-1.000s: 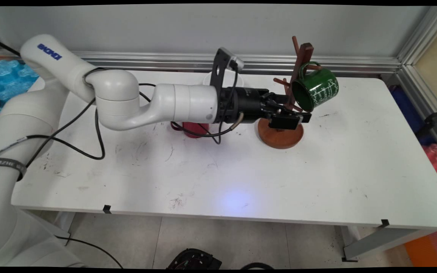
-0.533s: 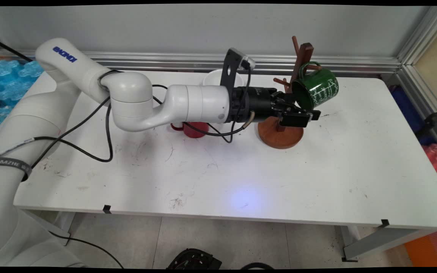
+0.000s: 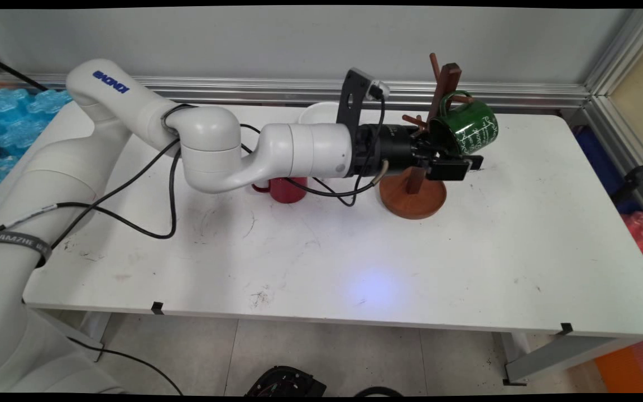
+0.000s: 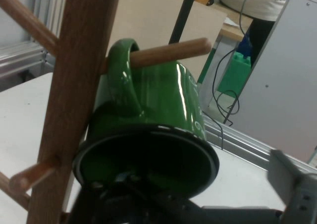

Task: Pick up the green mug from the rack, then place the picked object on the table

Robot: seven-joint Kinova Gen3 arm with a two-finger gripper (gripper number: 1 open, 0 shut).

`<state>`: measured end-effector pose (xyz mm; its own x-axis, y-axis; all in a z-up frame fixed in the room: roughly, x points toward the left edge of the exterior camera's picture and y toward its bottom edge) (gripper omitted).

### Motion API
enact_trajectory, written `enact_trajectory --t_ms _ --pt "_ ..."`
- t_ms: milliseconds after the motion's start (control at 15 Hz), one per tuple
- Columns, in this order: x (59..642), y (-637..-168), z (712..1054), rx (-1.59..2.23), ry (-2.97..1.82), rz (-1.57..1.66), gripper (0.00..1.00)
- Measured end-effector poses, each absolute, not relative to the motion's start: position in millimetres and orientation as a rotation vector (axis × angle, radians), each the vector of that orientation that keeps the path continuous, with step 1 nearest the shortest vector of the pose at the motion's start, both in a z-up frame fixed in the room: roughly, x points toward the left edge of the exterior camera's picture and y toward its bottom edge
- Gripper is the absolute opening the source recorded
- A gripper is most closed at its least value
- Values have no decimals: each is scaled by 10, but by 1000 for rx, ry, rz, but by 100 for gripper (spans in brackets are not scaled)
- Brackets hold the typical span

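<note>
Glossy green mug (image 4: pixel 158 110) (round-rimmed) hangs on wooden peg (image 4: pixel 171 53).

Robotics lab: white Kinova arm (image 3: pixel 277 151) with hanging black cables (image 3: pixel 132 184) is working over a scuffed white counter (image 3: pixel 355 257), aluminium framing (image 3: pixel 522 95) is running along the bare wall.

Green mug (image 3: pixel 464 132) with white lettering and dark rim, brown wooden rack (image 3: pixel 436 106) on reddish-brown round base (image 3: pixel 412 201), red mug (image 3: pixel 282 190), white bowl (image 3: pixel 321 114), black pincer (image 3: pixel 458 166), white scuffed surface (image 3: pixel 310 262).
</note>
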<state>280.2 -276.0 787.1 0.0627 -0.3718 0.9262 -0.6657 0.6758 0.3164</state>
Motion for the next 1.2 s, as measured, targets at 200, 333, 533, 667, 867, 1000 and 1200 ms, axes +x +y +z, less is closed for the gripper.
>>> enact_trajectory --t_ms 200,333,533,667,867,1000,1200 --pt "2774 -2785 7874 882 -1547 277 0" --pt "2757 -2798 7875 881 -1545 279 0" --pt "2740 -2810 7877 879 -1543 281 0" --pt "2732 -2814 7880 878 -1542 282 0" --pt "2721 -2819 7885 877 -1540 283 0" --pt "2713 -2820 7889 876 -1539 283 0" --pt "2711 -2819 7897 876 -1536 284 0"
